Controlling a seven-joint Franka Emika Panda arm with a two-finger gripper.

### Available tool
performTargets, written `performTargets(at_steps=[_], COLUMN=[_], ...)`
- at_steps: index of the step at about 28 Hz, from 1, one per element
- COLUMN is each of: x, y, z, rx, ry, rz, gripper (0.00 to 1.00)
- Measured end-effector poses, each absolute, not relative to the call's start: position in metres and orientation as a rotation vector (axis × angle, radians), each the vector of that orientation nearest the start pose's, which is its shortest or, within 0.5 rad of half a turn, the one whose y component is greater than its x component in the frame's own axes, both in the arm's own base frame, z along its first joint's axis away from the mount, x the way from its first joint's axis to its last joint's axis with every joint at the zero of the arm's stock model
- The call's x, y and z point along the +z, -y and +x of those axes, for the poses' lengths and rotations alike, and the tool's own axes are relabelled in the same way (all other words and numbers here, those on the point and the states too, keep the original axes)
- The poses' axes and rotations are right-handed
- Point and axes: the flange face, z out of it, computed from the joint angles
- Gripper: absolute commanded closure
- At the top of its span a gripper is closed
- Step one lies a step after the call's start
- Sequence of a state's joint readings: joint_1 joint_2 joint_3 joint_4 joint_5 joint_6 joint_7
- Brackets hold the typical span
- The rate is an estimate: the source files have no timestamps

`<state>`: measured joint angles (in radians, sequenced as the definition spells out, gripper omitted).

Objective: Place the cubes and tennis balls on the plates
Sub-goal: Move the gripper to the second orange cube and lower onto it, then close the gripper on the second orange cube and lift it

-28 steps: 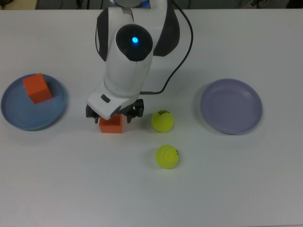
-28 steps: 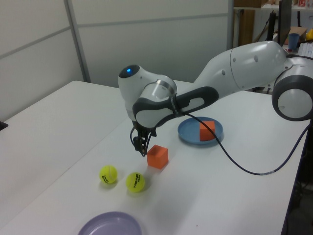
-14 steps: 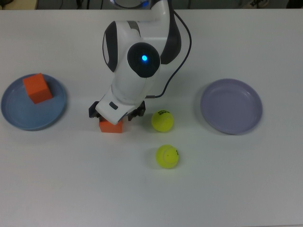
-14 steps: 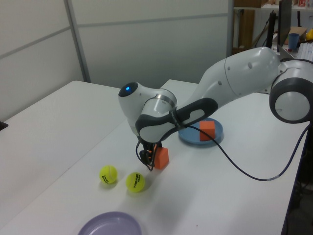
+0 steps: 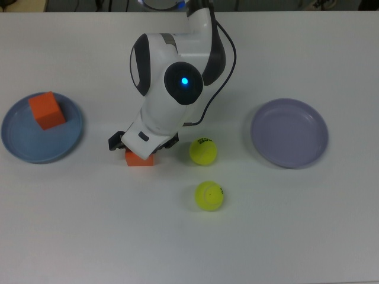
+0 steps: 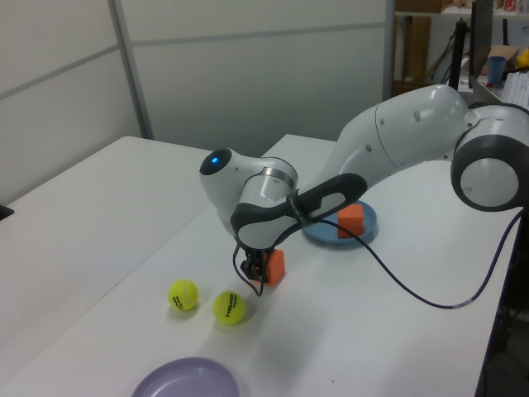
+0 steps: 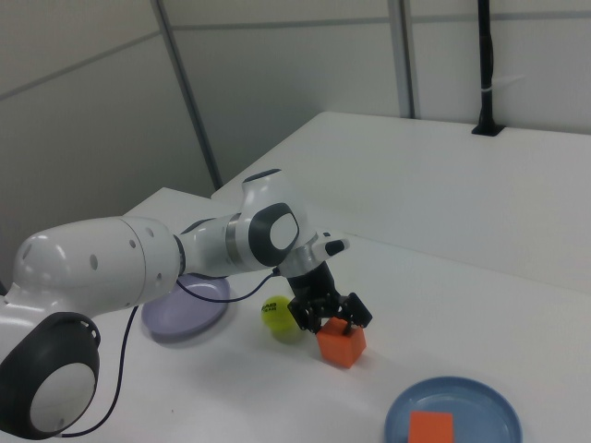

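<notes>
On the white worktop [image 5: 89, 225], a plain matte orange cube [image 5: 140, 158] sits a little left of the top view's centre, flat on one face; its edges run nearly square to the frame and it has no long axis. The white arm's black two-finger gripper [image 7: 332, 317] stands directly over this cube, its fingers [image 7: 355, 311] spread to either side of the cube's top in the right view. Whether they touch the cube's sides I cannot tell.

A second matte orange cube [image 5: 47, 110] lies on the round light blue plate [image 5: 23, 148] at the top view's left edge, turned slightly off square. The round pale lavender plate [image 5: 289, 132] sits at the top view's right.

Two fuzzy yellow-green tennis balls lie between the gripper and the lavender plate: one [image 5: 203, 151] just right of the gripped-over cube in the top view, the other [image 5: 209, 195] below it, nearer the bottom of the frame. Both rest on the worktop, apart from each other.
</notes>
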<state>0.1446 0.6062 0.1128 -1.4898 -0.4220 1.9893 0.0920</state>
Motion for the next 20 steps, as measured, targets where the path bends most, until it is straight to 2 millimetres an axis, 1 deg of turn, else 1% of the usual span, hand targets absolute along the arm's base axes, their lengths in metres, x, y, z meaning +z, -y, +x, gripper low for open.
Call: performTargets(at_steps=[6,7,8,9,10,16,20], x=[0.316,0.316,0.317,0.317,0.318,0.326,0.339], y=[-0.142,-0.141,-0.141,-0.141,-0.141,-0.139,-0.137], z=[0.687,0.687,0.688,0.688,0.688,0.693,0.698], rx=[0.068,0.065,0.062,0.059,0.055,0.005,-0.053], ry=[0.597,0.6,0.6,0.598,0.594,0.474,0.416], rz=[-3.42,-3.424,-3.426,-3.426,-3.427,-3.447,-3.452], gripper=[1.0,0.57,0.05,0.01,0.0,0.0,0.0])
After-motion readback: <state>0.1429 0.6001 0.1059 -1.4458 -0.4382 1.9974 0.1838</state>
